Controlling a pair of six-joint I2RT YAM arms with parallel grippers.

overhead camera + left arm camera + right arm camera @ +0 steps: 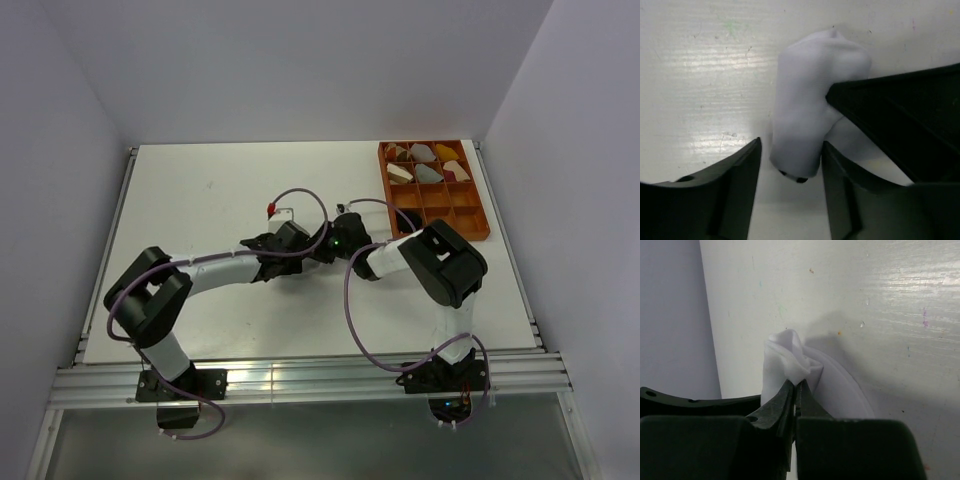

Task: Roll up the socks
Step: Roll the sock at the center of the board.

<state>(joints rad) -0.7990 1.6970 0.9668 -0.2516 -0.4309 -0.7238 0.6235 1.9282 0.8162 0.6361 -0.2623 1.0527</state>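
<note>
One half-hidden white sock (pixel 805 100): right tool (pixel 796 387) pinches it shut, left tool (pixel 791 150) gapes around it.

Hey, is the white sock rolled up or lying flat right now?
Rolled up, at least partly: the white sock sits as a rounded bundle, and the right gripper, jaws shut, pinches a fold of it.

White sock (pixel 810 100), orange tray (pixel 462 215)
</note>
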